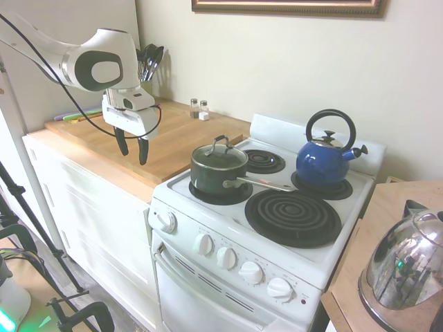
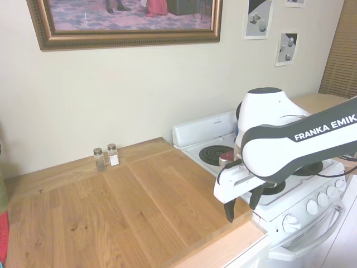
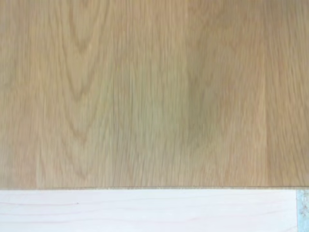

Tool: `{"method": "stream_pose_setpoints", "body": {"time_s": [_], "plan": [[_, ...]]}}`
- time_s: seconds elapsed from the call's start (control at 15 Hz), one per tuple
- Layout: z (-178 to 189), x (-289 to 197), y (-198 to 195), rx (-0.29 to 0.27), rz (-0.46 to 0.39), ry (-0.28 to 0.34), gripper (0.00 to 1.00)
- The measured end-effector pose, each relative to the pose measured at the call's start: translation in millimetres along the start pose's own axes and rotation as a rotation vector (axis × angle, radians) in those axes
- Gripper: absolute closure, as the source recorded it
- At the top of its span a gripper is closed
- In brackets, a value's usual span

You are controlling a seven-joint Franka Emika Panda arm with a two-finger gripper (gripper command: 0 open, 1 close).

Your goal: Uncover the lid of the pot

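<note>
Above the wooden bench (image 1: pixel 187 138), left of the stove (image 1: pixel 304 242), the pincer (image 1: pixel 132 146) hangs spread and empty. Lid (image 1: pixel 219 155) sits on the pot (image 1: pixel 218 174), near-left burner, well apart.

The pot (image 1: pixel 219 174) sits on the stove's (image 1: pixel 325 254) front left burner with the lid (image 1: pixel 219 155) on it. A kettle (image 1: pixel 324 160) stands on the back right burner. Left of the stove lies a wooden counter (image 1: pixel 176 142); two shakers (image 2: pixel 106 157) stand at its back, near the wall.
</note>
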State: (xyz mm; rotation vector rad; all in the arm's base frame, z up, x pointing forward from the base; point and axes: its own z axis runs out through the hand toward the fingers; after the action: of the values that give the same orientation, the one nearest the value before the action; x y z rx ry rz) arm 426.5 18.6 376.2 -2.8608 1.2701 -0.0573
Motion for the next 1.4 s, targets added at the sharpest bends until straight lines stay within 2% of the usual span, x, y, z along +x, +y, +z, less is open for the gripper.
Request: {"method": "stream_pose_setpoints", "body": {"time_s": [0.2, 0.33, 0.47, 0.6, 0.73, 0.87, 1.0, 1.07, 1.4], "plan": [[-1, 3, 2, 0.008, 0.015, -0.005, 0.00], [-12, 15, 15, 0.034, 0.052, 0.008, 0.00], [-36, 28, 45, 0.094, 0.078, 0.030, 0.00], [-71, 40, 86, 0.178, 0.080, 0.059, 0.00], [-114, 54, 126, 0.254, 0.089, 0.118, 0.00], [-142, 79, 150, 0.288, 0.132, 0.171, 0.00], [-147, 110, 151, 0.277, 0.162, 0.189, 0.00], [-144, 128, 143, 0.264, 0.158, 0.191, 1.00], [-100, 209, 101, 0.172, 0.147, 0.125, 1.00]]}}
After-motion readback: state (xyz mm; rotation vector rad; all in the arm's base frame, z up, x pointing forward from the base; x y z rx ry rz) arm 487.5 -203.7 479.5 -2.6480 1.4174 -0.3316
